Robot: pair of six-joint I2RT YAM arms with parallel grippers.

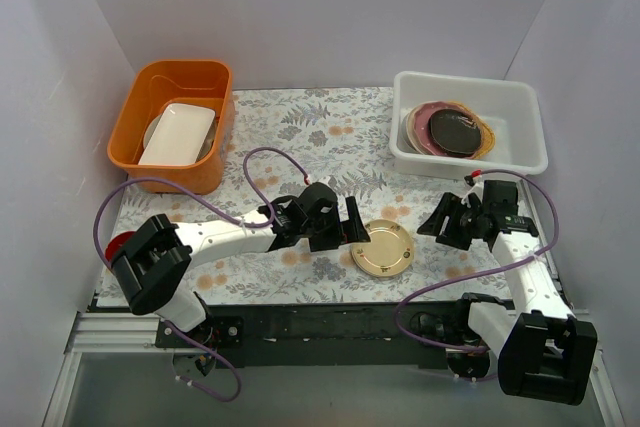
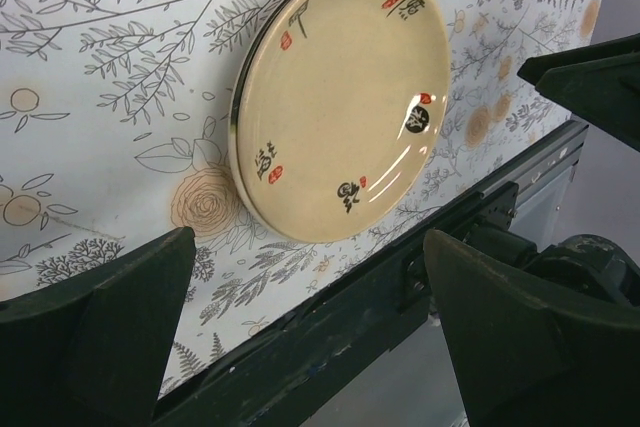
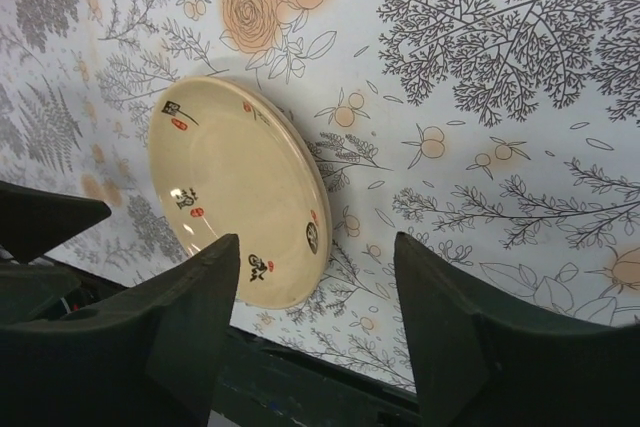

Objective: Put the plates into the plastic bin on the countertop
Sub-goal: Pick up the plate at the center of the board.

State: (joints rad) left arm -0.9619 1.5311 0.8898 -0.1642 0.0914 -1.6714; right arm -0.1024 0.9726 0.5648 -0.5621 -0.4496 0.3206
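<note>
Low over the near edge of the tabletop, my left end effector and right end effector face each other, fingers apart, holding nothing. Between them a cream plate lies flat, so I judge its rim needs a sideways pinch. Farther back on the right, the plastic bin already holds stacked plates.

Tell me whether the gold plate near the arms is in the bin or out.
Out: the gold plate lies on the countertop, apart from the plastic bin, which holds other plates.
</note>
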